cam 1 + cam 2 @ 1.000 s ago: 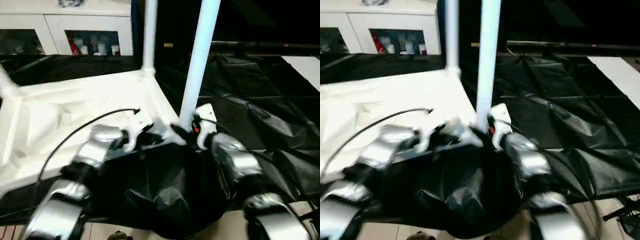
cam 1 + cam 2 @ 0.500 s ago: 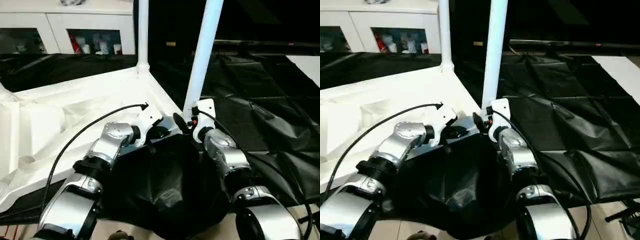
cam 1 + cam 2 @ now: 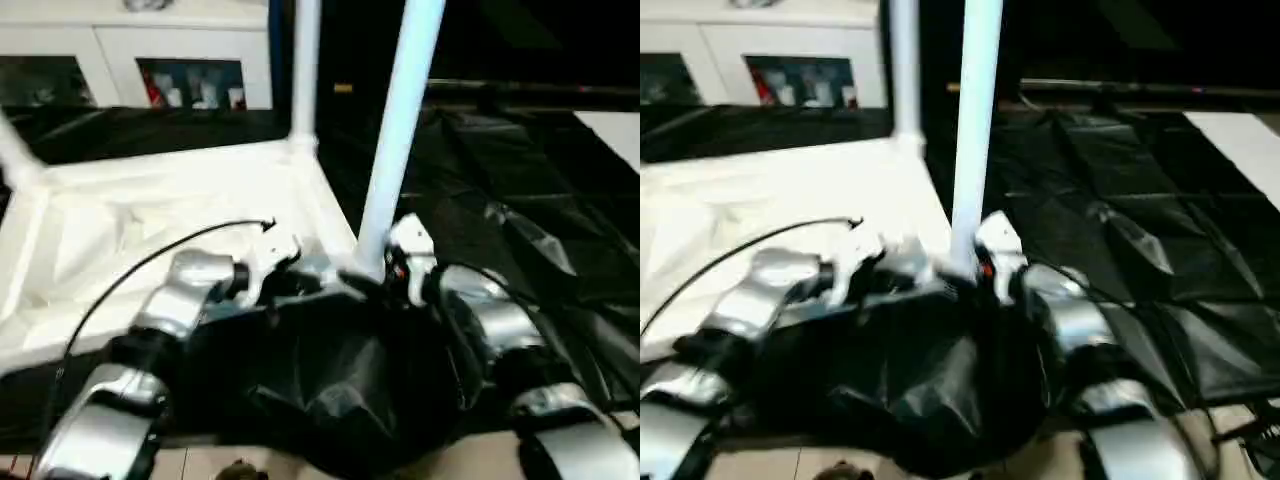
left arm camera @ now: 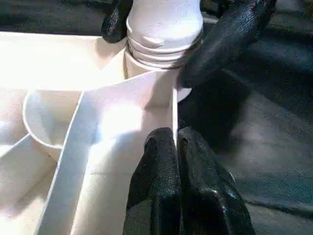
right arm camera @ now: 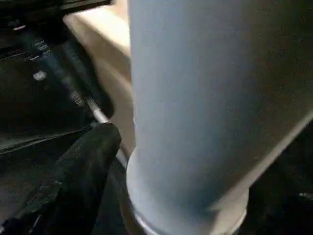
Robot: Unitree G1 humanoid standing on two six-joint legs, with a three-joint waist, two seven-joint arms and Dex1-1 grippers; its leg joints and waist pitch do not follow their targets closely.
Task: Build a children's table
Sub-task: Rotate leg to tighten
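Two legs stand upright in the tabletop [image 3: 170,200], which lies upside down on black sheeting [image 3: 520,190] covering the floor. Behind the tabletop sits a white cabinet [image 3: 150,60] with glass doors, stuff inside too blurry to name. The tabletop is white plastic with raised rims and ribs, rounded sockets at the corners. The far leg [image 3: 303,70] sits in the back corner socket; the near leg [image 3: 395,140] rises from the front corner, a ribbed collar at its base. A third leg's stub pokes up at the tabletop's other side. The left gripper [image 4: 178,161] is pinched closed on the rim just beside the near leg. The right gripper [image 4: 161,36] is spread wide around the near leg's base, a finger [image 5: 83,166] on each side.
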